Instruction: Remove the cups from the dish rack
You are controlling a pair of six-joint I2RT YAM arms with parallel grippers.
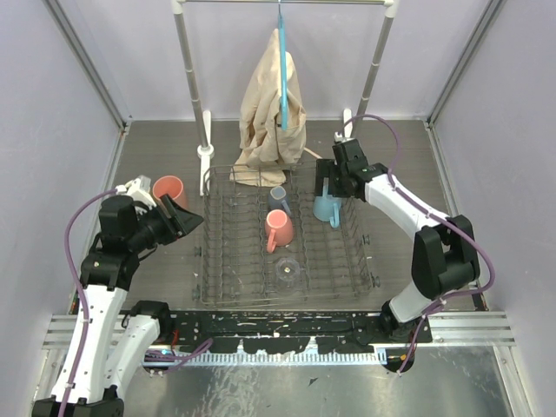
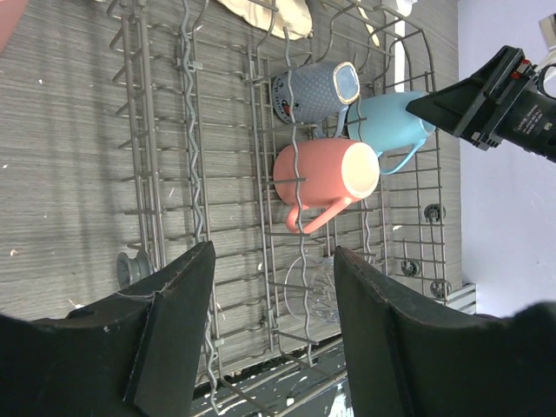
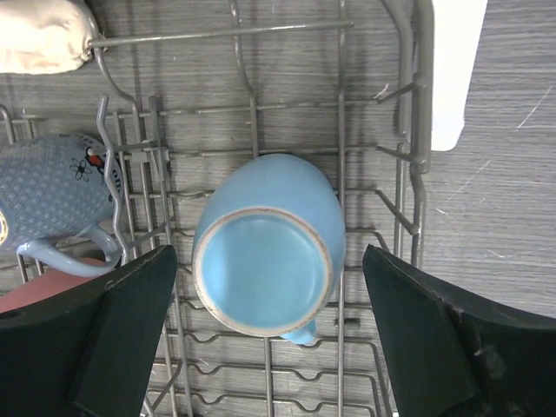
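Note:
The dark wire dish rack (image 1: 228,236) holds a salmon mug (image 1: 279,230), a grey-blue mug (image 1: 280,198), a light blue mug (image 1: 327,208) and a clear glass (image 1: 288,271). Another salmon cup (image 1: 169,189) stands on the table left of the rack. My right gripper (image 3: 269,261) hangs open just above the light blue mug (image 3: 265,243), one finger on each side, not touching it. My left gripper (image 2: 274,252) is open and empty at the rack's left edge. It looks across at the salmon mug (image 2: 326,174), the grey-blue mug (image 2: 314,89) and the glass (image 2: 326,291).
A silver clothes rail with beige cloth (image 1: 274,95) stands behind the rack. Its white foot (image 3: 456,69) sits just past the rack's corner. Pale lavender walls close in the table on the left and right. A black strip (image 1: 287,334) runs along the near edge.

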